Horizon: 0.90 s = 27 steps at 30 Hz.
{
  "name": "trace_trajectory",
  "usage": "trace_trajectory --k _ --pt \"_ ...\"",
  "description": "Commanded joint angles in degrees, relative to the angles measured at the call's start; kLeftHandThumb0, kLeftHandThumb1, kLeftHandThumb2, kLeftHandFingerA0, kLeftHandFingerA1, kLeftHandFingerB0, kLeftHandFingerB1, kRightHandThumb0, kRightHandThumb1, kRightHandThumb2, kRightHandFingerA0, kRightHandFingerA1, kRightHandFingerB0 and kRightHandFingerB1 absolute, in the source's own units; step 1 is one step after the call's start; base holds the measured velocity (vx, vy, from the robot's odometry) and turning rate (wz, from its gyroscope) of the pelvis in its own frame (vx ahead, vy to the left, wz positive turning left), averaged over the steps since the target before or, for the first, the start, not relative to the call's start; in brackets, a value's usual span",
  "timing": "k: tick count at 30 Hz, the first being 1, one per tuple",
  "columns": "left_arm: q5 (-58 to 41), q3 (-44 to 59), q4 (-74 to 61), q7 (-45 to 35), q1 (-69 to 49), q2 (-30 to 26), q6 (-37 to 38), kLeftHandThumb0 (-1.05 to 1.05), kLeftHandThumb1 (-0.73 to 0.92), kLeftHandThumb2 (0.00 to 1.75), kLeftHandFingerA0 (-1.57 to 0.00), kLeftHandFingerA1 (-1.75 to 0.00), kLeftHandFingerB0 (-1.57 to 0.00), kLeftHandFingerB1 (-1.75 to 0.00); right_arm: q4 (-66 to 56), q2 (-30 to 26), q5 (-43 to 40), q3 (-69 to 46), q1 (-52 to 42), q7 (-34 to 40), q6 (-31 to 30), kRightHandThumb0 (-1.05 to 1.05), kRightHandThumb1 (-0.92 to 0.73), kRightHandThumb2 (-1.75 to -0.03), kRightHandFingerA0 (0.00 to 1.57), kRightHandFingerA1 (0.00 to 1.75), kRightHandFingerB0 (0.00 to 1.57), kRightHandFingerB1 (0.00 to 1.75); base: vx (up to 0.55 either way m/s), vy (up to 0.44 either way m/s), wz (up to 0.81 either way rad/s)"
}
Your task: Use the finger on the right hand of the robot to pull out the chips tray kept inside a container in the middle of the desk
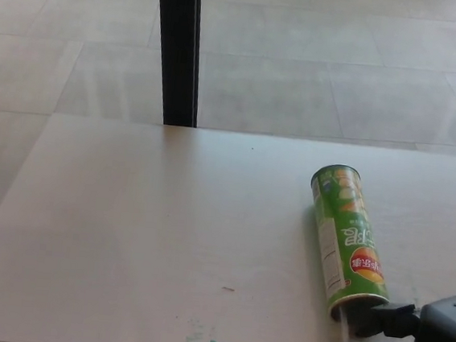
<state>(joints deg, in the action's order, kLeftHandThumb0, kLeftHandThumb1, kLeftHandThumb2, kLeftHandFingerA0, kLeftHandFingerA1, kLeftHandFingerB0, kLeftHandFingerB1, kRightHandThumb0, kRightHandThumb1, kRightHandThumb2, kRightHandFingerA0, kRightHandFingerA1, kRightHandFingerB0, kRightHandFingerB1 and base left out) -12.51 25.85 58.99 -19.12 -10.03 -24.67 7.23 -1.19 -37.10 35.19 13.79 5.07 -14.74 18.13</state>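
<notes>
Right hand [439, 325] enters at 4 o'clock, one finger [387, 318] extended into the open mouth of the green chips container [349, 241], presumably to hook the tray; it grips nothing that can be seen. Container lies on its side on the desk [165, 238], mouth toward the robot (easing withdrawal). Clear tray [357, 339] appears partly out, though glare blurs it.

Container [349, 235] lying on desk [149, 236], right of centre; right hand [439, 333] at its near mouth.

Green container [347, 241] on its side, clear tray [357, 339] protruding
</notes>
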Motion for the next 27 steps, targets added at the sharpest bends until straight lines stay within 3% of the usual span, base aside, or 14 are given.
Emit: trace_trajectory --k 1,2,3,4,5,6,8,9,10,20,21,22,23,27 --pt "0.0 -0.3 -1.4 0.6 -0.9 -0.7 0.8 -0.67 0.63 1.09 -0.42 -0.78 -0.47 -0.74 0.4 1.7 3.7 2.2 1.8 0.6 -1.2 -0.15 -0.57 -0.57 0.86 1.28 0.48 0.46 0.0 0.0 0.0" --pt "-0.1 -0.2 -1.0 0.9 -0.5 -0.6 0.6 -0.72 0.78 0.63 -0.4 -0.88 -0.44 -0.73 0.5 2.0 4.2 2.5 2.1 0.3 -1.8 -0.15 -0.57 -0.57 0.87 1.29 0.48 0.46 0.0 0.0 0.0" --pt "-0.3 -0.1 -1.1 0.8 -0.6 -0.6 0.7 -0.72 0.78 0.63 -0.41 -0.88 -0.44 -0.75 0.7 2.3 5.4 3.0 2.4 0.5 -2.8 -0.14 -0.57 -0.57 0.86 1.28 0.49 0.46 0.0 0.0 0.0" --pt "0.3 -0.6 -1.1 0.7 -0.8 -0.7 1.5 -0.74 0.59 0.94 -0.45 -0.83 -0.43 -0.74 1.3 2.2 5.9 3.3 2.7 0.6 -2.8 -0.14 -0.57 -0.57 0.87 1.3 0.48 0.46 0.0 0.0 0.0" --pt "0.3 -0.6 -0.8 0.7 -0.6 -0.8 1.6 -0.73 0.59 0.94 -0.44 -0.82 -0.43 -0.73 1.8 2.0 6.4 3.4 3.1 0.7 -2.9 -0.15 -0.57 -0.57 0.89 1.24 0.48 0.46 0.0 0.0 0.0" --pt "0.0 -0.5 -0.7 0.5 -0.5 -0.8 1.5 -0.71 0.79 0.64 -0.38 -0.88 -0.44 -0.77 2.1 1.8 6.5 3.5 3.2 0.8 -2.8 -0.15 -0.57 -0.57 0.89 1.24 0.49 0.47 0.0 0.0 0.0" --pt "-0.2 -0.3 -0.5 0.7 -0.3 -0.7 0.8 -0.72 0.78 0.63 -0.4 -0.89 -0.44 -0.74 2.2 0.9 5.9 3.1 2.9 -0.3 -3.1 -0.16 -0.58 -0.57 0.85 1.23 0.48 0.46 0.0 0.0 0.0" --pt "-0.4 -0.2 -0.6 0.8 -0.3 -0.7 0.5 -0.67 0.63 1.08 -0.45 -0.8 -0.46 -0.73 1.9 0.5 6.1 2.9 2.6 -0.7 -3.6 -0.17 -0.58 -0.57 0.84 1.23 0.49 0.46 0.0 0.0 0.0" --pt "-0.5 0.0 -0.8 1.1 0.0 -0.9 0.1 -0.71 0.78 0.63 -0.4 -0.89 -0.44 -0.74 1.6 0.0 5.7 2.5 2.8 -2.0 -4.2 -0.17 -0.59 -0.58 0.82 1.29 0.47 0.45 0.0 0.0 0.0" --pt "-0.8 0.4 0.8 0.9 0.7 -1.1 0.1 -0.7 0.77 0.64 -0.39 -0.86 -0.44 -0.77 -0.8 -3.5 4.6 0.2 -0.6 -3.6 -4.7 -0.16 -0.59 -0.59 0.8 1.39 0.49 0.46 0.0 0.0 0.0" --pt "-0.5 0.2 1.2 0.9 0.8 -1.2 0.6 -0.66 0.64 1.09 -0.43 -0.78 -0.46 -0.73 -0.8 -3.5 4.6 0.1 -0.8 -3.5 -4.5 -0.16 -0.59 -0.59 0.78 1.42 0.49 0.46 0.0 0.0 0.0" --pt "-0.4 0.1 1.3 0.8 0.7 -1.2 1.0 -0.66 0.64 1.09 -0.43 -0.78 -0.46 -0.73 -0.9 -3.6 4.5 0.0 -1.1 -3.0 -4.0 -0.16 -0.59 -0.59 0.79 1.4 0.5 0.46 0.0 0.0 0.0" --pt "-0.4 0.2 1.4 0.9 0.7 -1.2 0.9 -0.7 0.78 0.63 -0.4 -0.86 -0.44 -0.74 -1.1 -3.6 4.5 0.0 -1.5 -2.9 -3.9 -0.16 -0.59 -0.59 0.79 1.38 0.5 0.46 0.0 0.0 0.0" --pt "-0.3 0.2 1.9 1.0 0.7 -1.4 0.9 -0.71 0.77 0.64 -0.39 -0.85 -0.45 -0.76 -3.5 -3.2 4.5 0.1 -3.3 -3.4 -4.2 -0.16 -0.6 -0.59 0.81 1.37 0.49 0.45 0.0 0.0 0.0"
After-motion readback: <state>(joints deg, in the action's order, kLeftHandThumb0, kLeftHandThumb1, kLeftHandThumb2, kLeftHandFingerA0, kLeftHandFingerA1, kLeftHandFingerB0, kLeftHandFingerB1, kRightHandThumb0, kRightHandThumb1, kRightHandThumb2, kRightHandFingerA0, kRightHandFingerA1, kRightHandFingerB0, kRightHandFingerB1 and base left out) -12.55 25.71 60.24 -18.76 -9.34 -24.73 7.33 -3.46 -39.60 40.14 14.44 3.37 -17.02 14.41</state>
